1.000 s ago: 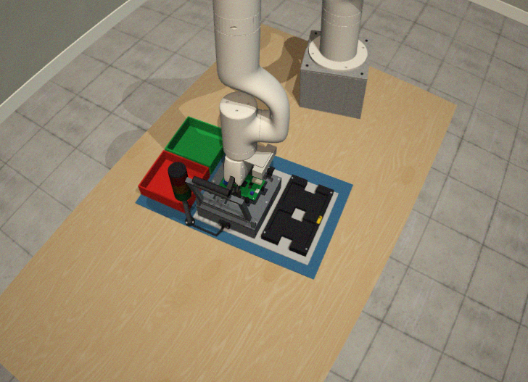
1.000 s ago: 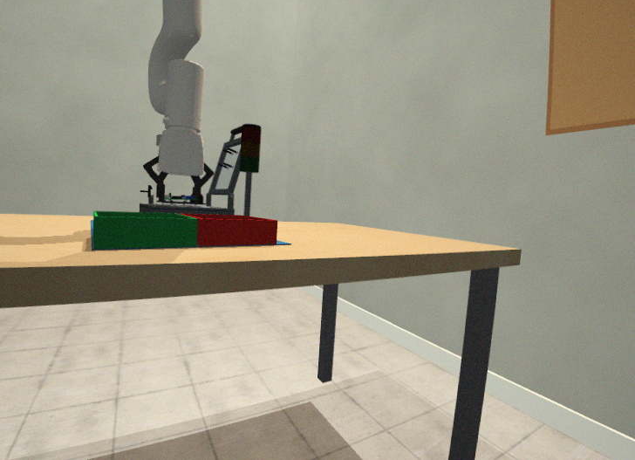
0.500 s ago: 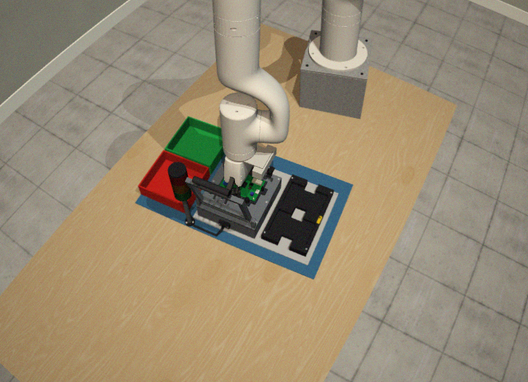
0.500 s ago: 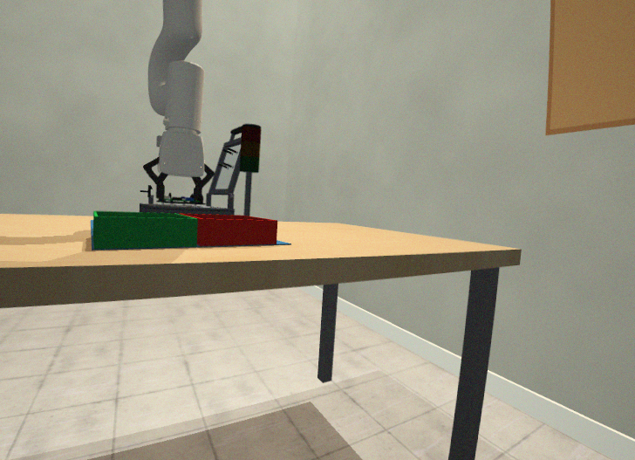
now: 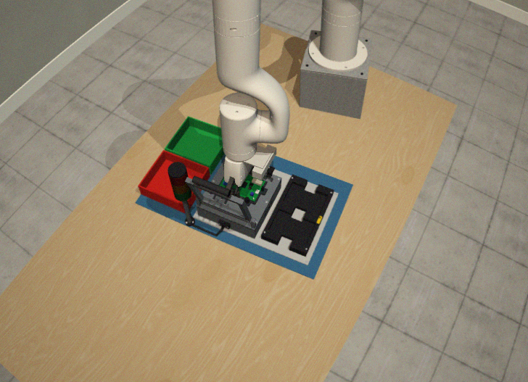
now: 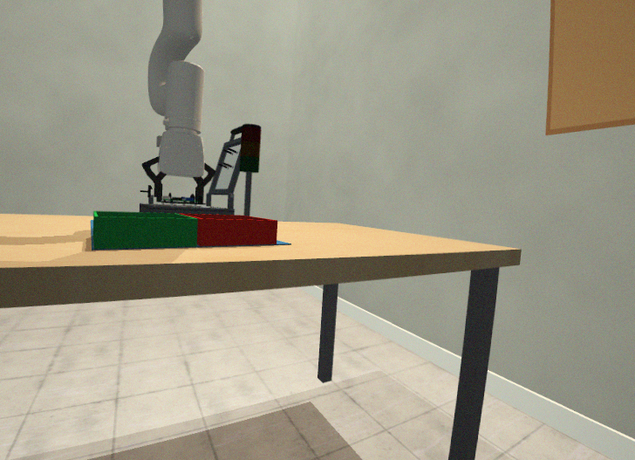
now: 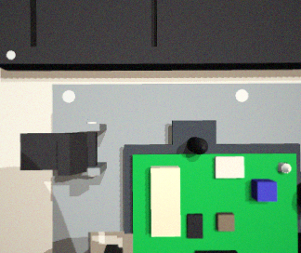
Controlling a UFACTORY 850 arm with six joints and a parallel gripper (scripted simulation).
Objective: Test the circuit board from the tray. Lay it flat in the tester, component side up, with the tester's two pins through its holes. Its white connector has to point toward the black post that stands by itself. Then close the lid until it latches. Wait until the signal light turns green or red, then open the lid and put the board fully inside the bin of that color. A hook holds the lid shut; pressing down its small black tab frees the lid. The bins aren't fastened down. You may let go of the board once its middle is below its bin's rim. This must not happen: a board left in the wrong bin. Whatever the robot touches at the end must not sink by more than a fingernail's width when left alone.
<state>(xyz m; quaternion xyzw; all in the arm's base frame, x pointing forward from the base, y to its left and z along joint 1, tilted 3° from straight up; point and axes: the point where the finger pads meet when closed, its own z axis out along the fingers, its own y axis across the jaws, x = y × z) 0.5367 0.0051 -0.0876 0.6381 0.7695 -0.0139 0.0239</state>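
Note:
The green circuit board point(image 5: 246, 192) point(image 7: 215, 195) lies component side up in the recess of the tester point(image 5: 273, 194) point(image 7: 145, 112). A metal pin point(image 7: 285, 167) shows through its upper right corner in the wrist view; the other pin is hidden. A long cream block point(image 7: 165, 202) runs along its left edge, and a small white block point(image 7: 229, 167) faces a black post point(image 7: 197, 145). My gripper point(image 6: 179, 200) is open, its fingers low on either side of the board. The lid point(image 5: 211, 186) stands open. The hook point(image 5: 270, 171) point(image 7: 75, 153) is at the opposite edge. The signal light point(image 5: 178, 180) point(image 6: 249, 147) is dark.
The black tray point(image 5: 298, 198) point(image 7: 94, 28) holds no board and sits beside the tester. The green bin point(image 5: 188, 158) point(image 6: 143, 232) and red bin point(image 5: 159, 198) point(image 6: 235, 230) stand side by side on the tester's other side. The light's pole rises near the lid and red bin.

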